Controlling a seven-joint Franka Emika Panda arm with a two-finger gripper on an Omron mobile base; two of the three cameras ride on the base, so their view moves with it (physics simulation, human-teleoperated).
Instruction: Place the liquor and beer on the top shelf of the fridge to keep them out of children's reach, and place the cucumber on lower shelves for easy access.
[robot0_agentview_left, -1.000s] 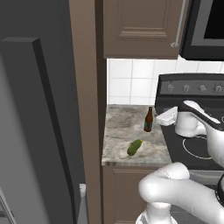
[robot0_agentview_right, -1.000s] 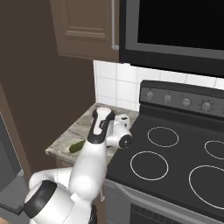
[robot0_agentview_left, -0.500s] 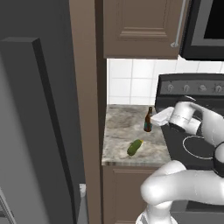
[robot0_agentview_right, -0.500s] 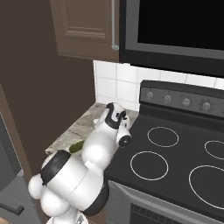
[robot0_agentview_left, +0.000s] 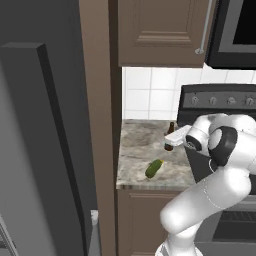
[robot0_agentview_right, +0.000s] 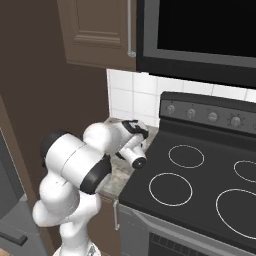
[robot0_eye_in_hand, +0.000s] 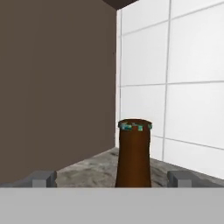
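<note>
The beer (robot0_agentview_left: 170, 135), a slim dark brown bottle, stands at the back of the marble counter (robot0_agentview_left: 140, 150) beside the stove. My gripper (robot0_agentview_left: 174, 137) reaches in level at its neck from the right. In the hand view the bottle's neck (robot0_eye_in_hand: 134, 153) rises between my fingertips (robot0_eye_in_hand: 43, 178), and the gripper (robot0_eye_in_hand: 113, 179) is open and not touching it. The green cucumber (robot0_agentview_left: 154, 168) lies near the counter's front edge. The fridge (robot0_agentview_left: 30, 150) shows its dark grey door at the left. The liquor, the top shelf and the lower shelves are out of view.
A tall brown cabinet panel (robot0_agentview_left: 97, 125) stands between fridge and counter. The black stove (robot0_agentview_right: 200, 175) with its control panel is on the right, with a white tiled wall (robot0_agentview_left: 150, 95) behind the counter and a wall cabinet (robot0_agentview_left: 160, 30) above it.
The arm has swung left from over the stove toward the counter. The hand has come up to the beer bottle's neck. The jaws stayed open.
</note>
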